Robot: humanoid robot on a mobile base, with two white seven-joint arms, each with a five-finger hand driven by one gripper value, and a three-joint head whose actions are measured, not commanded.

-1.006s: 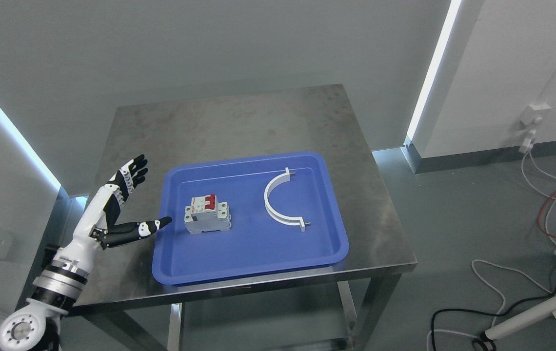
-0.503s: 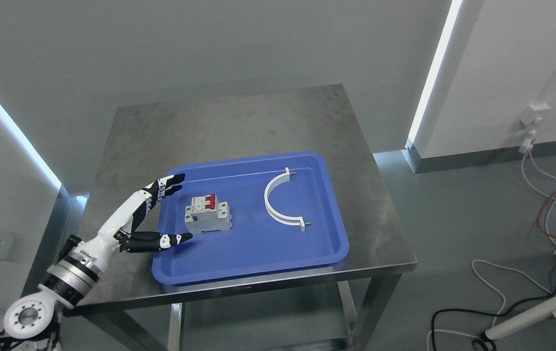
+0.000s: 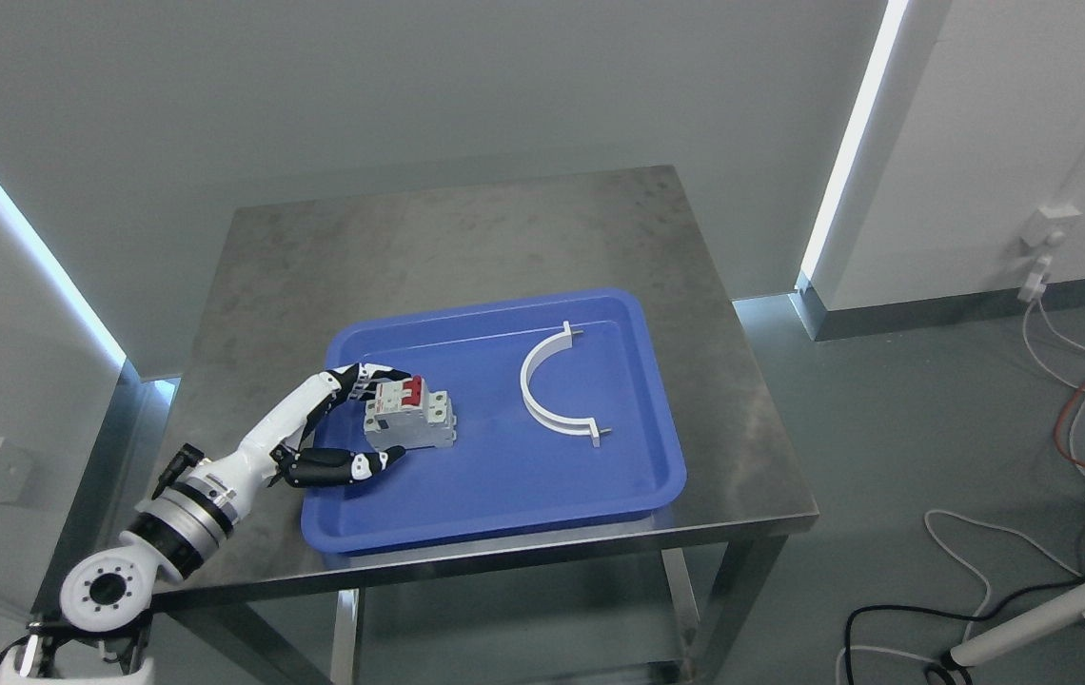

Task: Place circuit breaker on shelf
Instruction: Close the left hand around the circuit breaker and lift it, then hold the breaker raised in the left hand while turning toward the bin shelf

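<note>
Left hand (image 3: 338,423) around circuit breaker (image 3: 409,415) near blue tray (image 3: 504,514) left rim, closing its grip.

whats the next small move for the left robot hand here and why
Probably finish closing the fingers on the circuit breaker. The left robot hand brackets its left end in the blue tray, fingers at the far side and thumb at the near side, and is already closing on it. Gripping should come before any lift.
</note>
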